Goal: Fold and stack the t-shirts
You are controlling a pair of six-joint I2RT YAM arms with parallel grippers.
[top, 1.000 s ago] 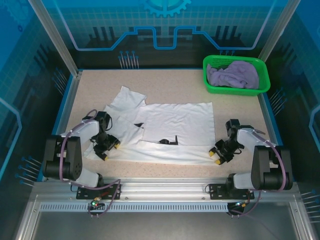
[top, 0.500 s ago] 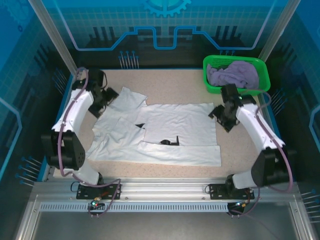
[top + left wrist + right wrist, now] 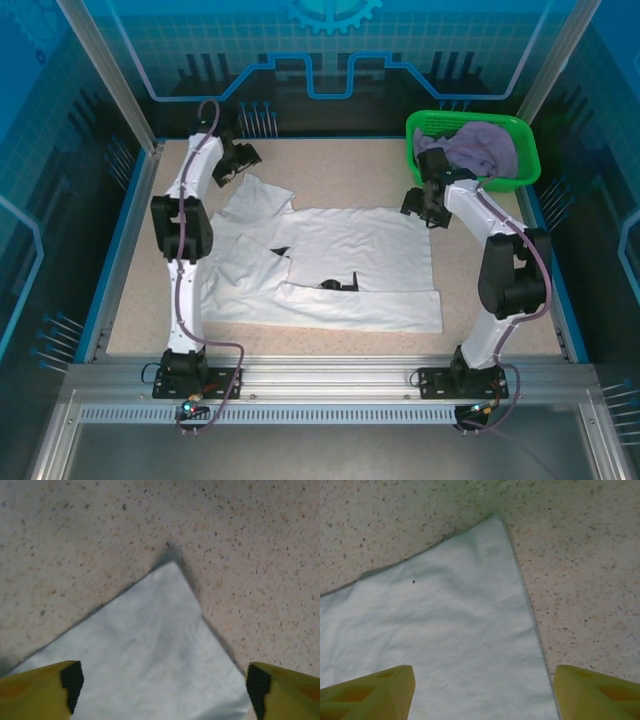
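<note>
The left pincer (image 3: 240,160) sits at the far left of the worktop (image 3: 340,165), jaws apart, above the far tip of the white shirt (image 3: 350,250). In its wrist view both yellow fingers (image 3: 40,687) stand wide, with a pointed corner of white cloth lying flat on the speckled top between them. They do not touch the cloth.

The right pincer (image 3: 424,204) is also spread, over the shirt's far right corner and just beside the green basket (image 3: 475,182). That corner also lies flat and ungripped.

The white shirt is spread across the middle of the worktop, small black prints near its centre. The lavender shirt (image 3: 470,148) lies crumpled in the basket at the far right.
</note>
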